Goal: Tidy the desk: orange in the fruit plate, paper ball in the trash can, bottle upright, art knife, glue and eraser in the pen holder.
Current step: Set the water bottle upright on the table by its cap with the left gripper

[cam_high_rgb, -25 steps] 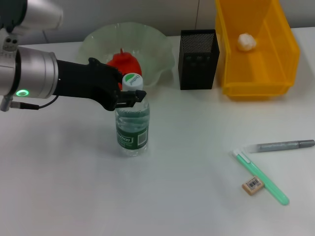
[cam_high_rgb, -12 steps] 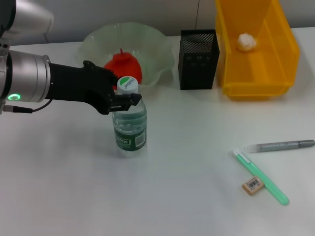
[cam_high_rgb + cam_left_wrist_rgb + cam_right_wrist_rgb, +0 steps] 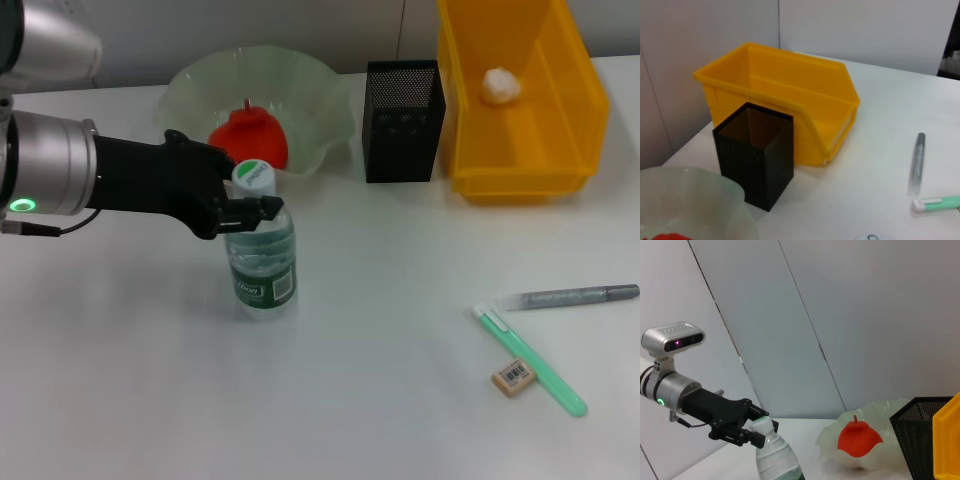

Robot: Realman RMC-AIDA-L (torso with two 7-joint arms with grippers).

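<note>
My left tool (image 3: 255, 213) clenched on bottle (image 3: 260, 258) neck, just under white cap. Bottle upright on bench (image 3: 380, 400), long axis vertical, at 6 o'clock of fruit plate (image 3: 330, 120). Clear plastic, green/white label. Next, my guess: release, back off sideways w/o tipping. Right tool not in view.

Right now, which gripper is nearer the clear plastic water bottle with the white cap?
Left. The left gripper is at the bottle's neck, just under the cap. The right gripper is out of view.

Trash can (image 3: 560, 160) top cut by head view edge; eraser (image 3: 514, 376) barcode print too small to read.
</note>
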